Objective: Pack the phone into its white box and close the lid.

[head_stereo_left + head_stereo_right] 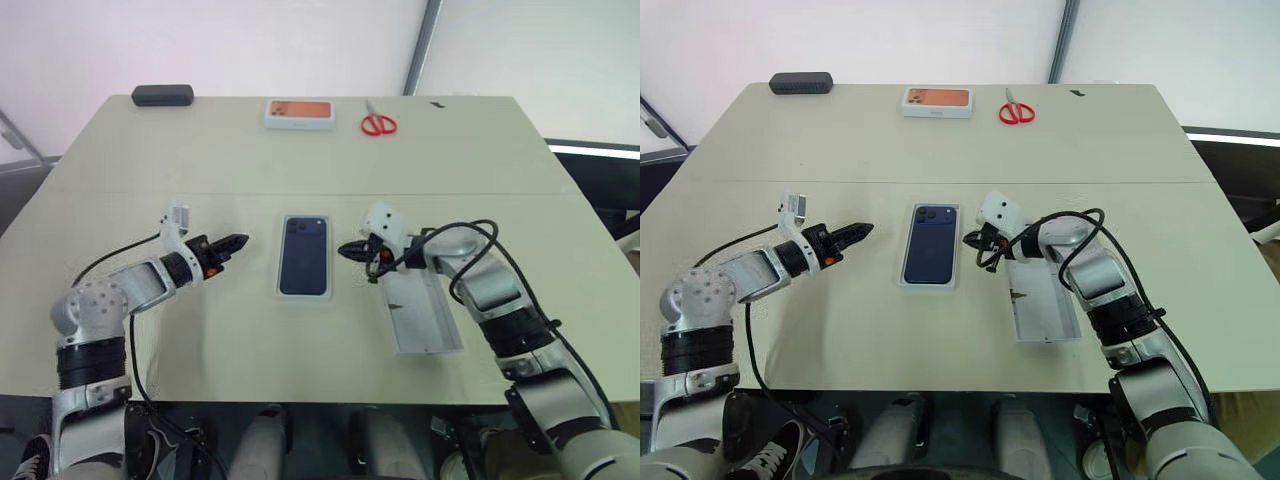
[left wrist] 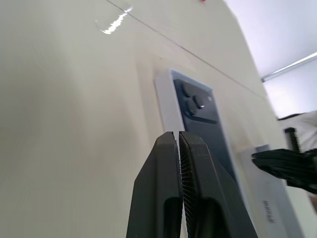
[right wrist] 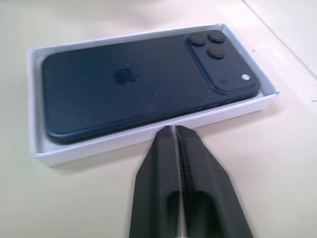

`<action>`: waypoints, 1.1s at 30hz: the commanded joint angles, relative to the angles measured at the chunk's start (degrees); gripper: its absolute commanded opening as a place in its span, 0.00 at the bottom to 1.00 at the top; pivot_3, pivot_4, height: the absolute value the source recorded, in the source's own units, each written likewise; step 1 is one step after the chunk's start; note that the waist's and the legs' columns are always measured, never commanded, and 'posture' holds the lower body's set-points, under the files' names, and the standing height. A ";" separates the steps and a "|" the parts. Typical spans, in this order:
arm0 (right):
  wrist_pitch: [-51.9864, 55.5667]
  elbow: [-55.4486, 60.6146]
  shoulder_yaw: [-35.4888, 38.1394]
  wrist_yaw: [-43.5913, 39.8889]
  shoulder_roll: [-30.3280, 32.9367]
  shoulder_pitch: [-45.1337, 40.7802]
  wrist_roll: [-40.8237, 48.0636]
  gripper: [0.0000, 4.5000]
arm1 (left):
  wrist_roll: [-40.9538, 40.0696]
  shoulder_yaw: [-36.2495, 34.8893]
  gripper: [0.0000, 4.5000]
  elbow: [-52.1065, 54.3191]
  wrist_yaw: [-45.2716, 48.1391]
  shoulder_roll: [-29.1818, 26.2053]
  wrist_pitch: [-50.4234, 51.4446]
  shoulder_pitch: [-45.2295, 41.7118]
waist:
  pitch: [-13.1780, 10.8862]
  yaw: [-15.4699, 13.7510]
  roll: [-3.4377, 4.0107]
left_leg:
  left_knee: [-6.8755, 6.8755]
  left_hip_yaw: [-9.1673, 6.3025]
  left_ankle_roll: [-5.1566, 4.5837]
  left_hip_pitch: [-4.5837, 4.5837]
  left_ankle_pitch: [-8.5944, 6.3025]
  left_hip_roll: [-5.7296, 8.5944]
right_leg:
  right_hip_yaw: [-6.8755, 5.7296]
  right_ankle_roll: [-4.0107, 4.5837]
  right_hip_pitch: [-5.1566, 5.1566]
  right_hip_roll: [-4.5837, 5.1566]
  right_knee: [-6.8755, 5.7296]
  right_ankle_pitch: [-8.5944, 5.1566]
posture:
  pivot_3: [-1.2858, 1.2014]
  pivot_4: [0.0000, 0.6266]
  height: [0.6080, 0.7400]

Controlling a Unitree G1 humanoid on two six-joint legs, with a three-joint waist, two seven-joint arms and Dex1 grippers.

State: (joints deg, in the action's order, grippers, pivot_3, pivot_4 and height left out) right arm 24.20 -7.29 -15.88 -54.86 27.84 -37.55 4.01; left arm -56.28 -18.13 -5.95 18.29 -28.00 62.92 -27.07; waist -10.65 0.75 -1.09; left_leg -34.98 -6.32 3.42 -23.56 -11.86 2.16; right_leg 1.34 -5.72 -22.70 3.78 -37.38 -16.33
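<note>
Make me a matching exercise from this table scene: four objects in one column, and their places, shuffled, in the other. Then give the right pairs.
Things:
1. dark navy-blue smartphone
2. red-handled scissors
3. black oblong case
4. deep white cardboard lid

Places:
A. far left corner of the table
B. open side up, under the right arm
C. inside the shallow white tray, camera side up
D. far edge, right of the orange-pictured box

Pairs: 1-C, 2-D, 3-A, 4-B

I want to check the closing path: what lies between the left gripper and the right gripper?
The white box with the phone inside lies between the left gripper and the right gripper, seen in the left eye view.
</note>
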 commanded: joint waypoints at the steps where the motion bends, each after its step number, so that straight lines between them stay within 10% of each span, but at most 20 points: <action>1: -4.71 -0.92 -3.12 1.25 0.16 -0.77 -4.50 0.00 | 6.76 6.42 0.00 -0.69 4.16 -0.31 -3.93 -0.38 | 0.00 0.07 0.00 | 0.00 0.01 0.00 0.00 0.00 0.01 | 0.00 0.00 0.00 0.00 0.00 0.00 | 0.52 0.24 1.00; 33: 5.07 17.23 4.71 -6.70 13.43 13.82 1.44 0.00 | 12.74 20.61 0.00 10.37 8.80 18.81 4.37 1.86 | -0.02 -0.52 0.03 | -0.12 -0.01 -0.09 -0.02 -0.05 0.02 | -0.11 -0.02 0.20 0.03 0.18 -0.01 | 0.52 0.24 1.00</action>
State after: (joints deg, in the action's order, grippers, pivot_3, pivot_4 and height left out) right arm 31.45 8.44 -11.64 -61.13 41.90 -23.34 3.66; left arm -42.71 -2.12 4.18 24.76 -11.69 67.85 -23.54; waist -10.67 0.24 -1.06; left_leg -35.11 -6.32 3.33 -23.58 -11.91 2.17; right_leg 1.22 -5.74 -22.45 3.81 -37.16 -16.33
